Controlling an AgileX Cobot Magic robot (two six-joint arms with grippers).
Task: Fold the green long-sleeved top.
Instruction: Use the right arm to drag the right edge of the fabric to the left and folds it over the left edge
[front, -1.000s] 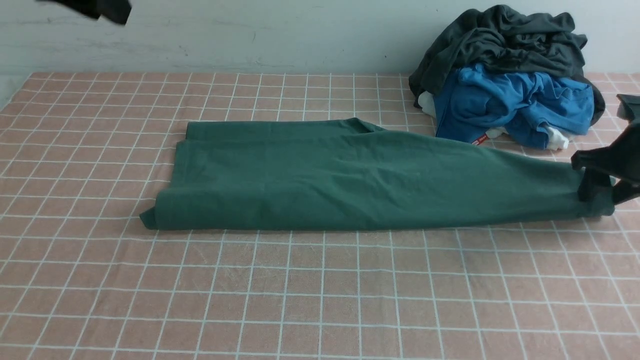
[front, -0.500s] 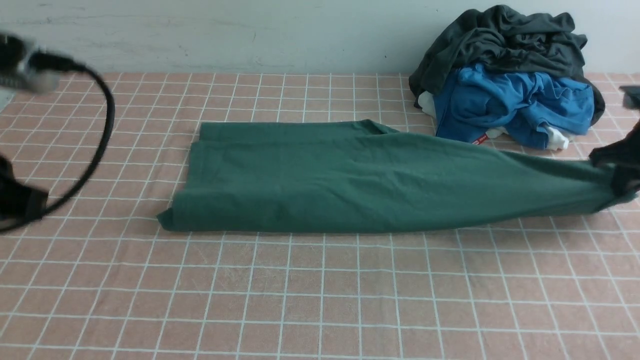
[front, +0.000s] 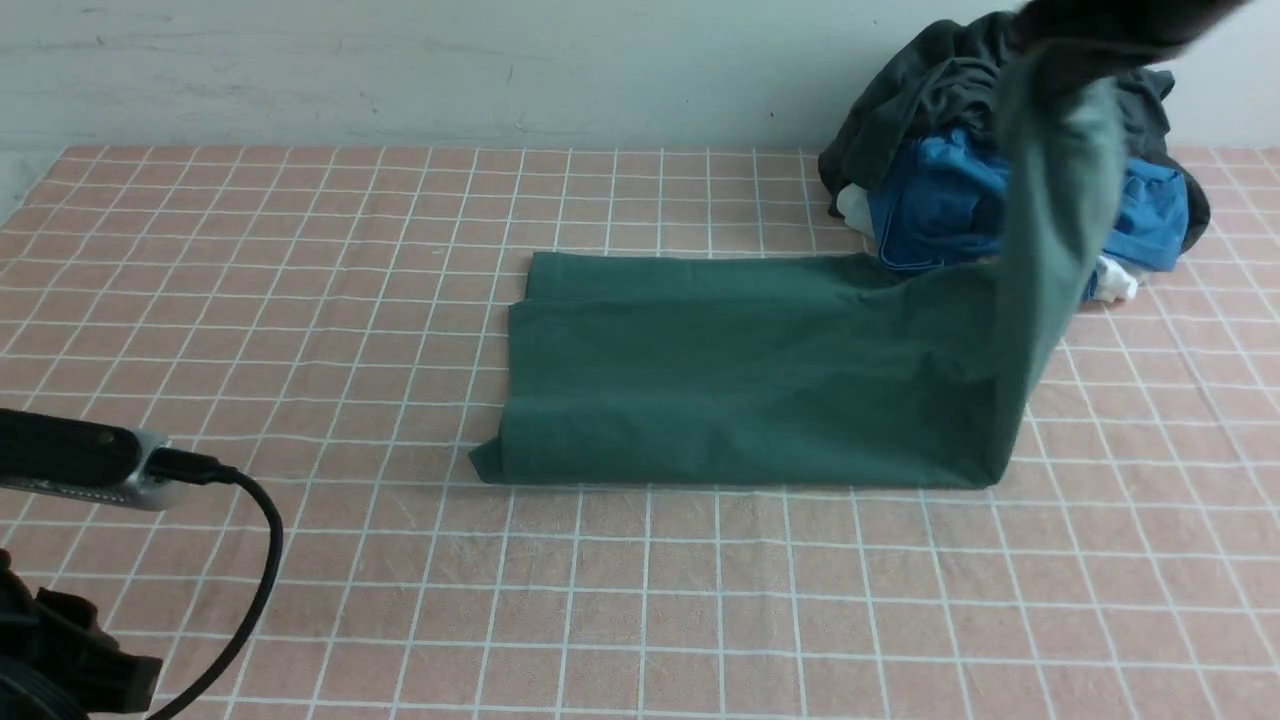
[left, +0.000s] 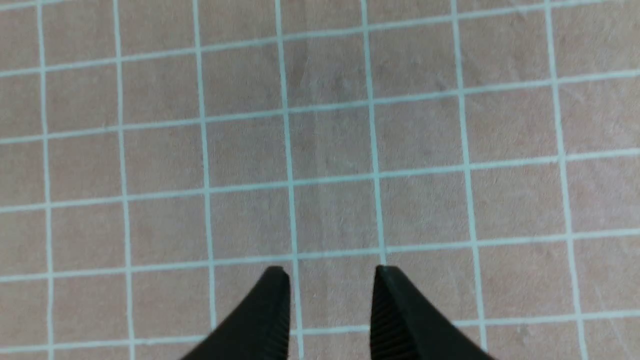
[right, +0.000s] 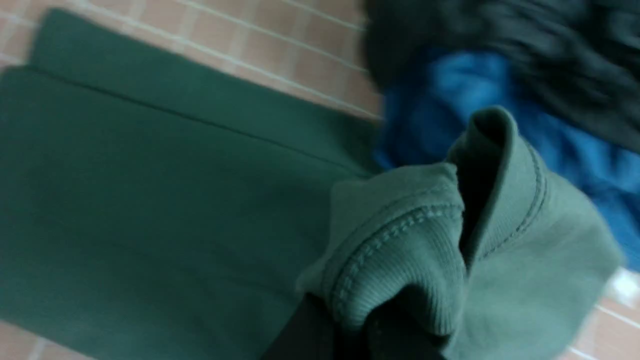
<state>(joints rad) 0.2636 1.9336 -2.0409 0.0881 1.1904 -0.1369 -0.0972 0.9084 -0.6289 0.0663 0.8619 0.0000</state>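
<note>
- Pink checked cloth covers the table (front: 640, 620), which is bare along its near edge.
- Near left, the left fingers (left: 277, 305) hang part open over bare cloth. They grip nothing and are well apart from the top.
- Mid-table, the top (front: 740, 380) lies as a flat folded band. Its right end rises steeply to the right fingers (right: 310, 337), which are clamped tight on a bunched ribbed edge high over the far right.
- Far right, against the pale wall (front: 400, 70), sits one pile: a blue garment (front: 930, 200) under a grey garment (front: 920, 90), with white scraps I cannot identify.
- Risk: a single pinch carries the raised end, so it may twist when swung over and land skewed. The thick ribbed wad could also slip out.
- Risk: nothing pins the flat part, so a pull may drag it across the cloth.
- Risk: the raised end hangs just beside the pile and could snag the blue garment.
- Count: one top, one blue garment, one grey garment, two sets of fingers.
</note>
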